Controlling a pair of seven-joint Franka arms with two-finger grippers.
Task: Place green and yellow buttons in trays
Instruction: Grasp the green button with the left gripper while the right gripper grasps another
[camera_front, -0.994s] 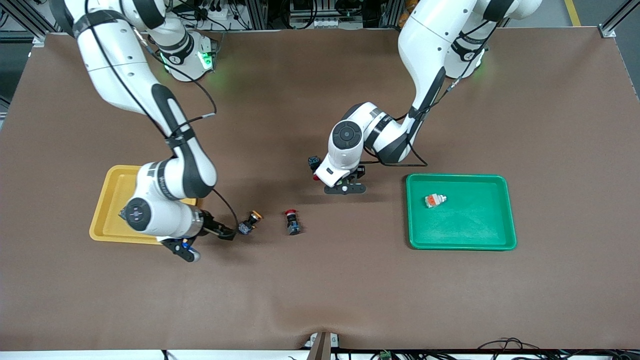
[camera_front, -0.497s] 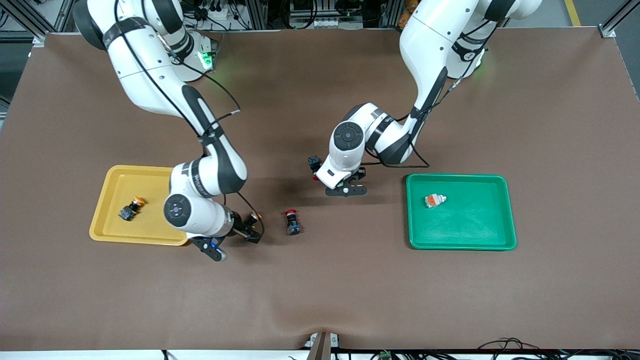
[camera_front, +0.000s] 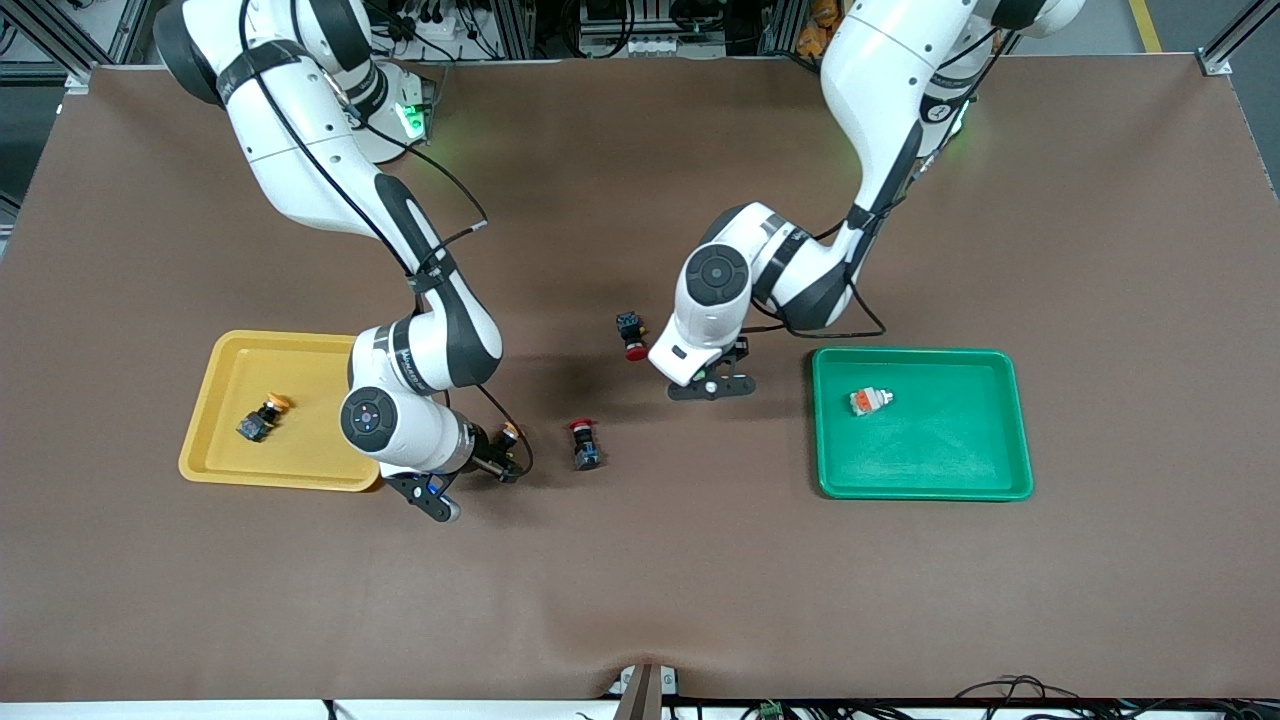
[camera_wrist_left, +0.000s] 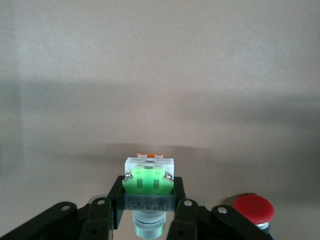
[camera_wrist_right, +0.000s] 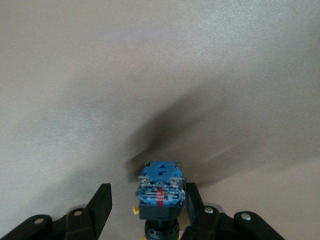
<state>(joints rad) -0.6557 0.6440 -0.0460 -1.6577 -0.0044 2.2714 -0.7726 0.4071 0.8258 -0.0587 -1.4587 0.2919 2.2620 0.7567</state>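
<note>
Two grippers are at work. I see the left gripper (camera_wrist_left: 148, 212) pinching the pale grey green-ended button (camera_wrist_left: 148, 181) between its pads, over bare table near the green tray (camera_front: 1018, 420). The right gripper (camera_wrist_right: 145, 212) straddles the yellow-capped button (camera_wrist_right: 161, 190) lying on the table beside the yellow tray (camera_front: 215, 395): one finger touches the blue body, the other stands clear, so no grip yet.

Risks, my judgement: an uneven squeeze could push or twist that button out sideways. The left gripper could nudge the nearby red-capped switch (camera_front: 630, 336).

Count: trays, two. Yellow-capped buttons, two, one (camera_front: 262, 416) in the yellow tray. Pale buttons, two, the orange-ended one (camera_front: 868, 401) in the green tray. Red-capped switches, two; the second (camera_front: 584, 443) lies mid-table.
</note>
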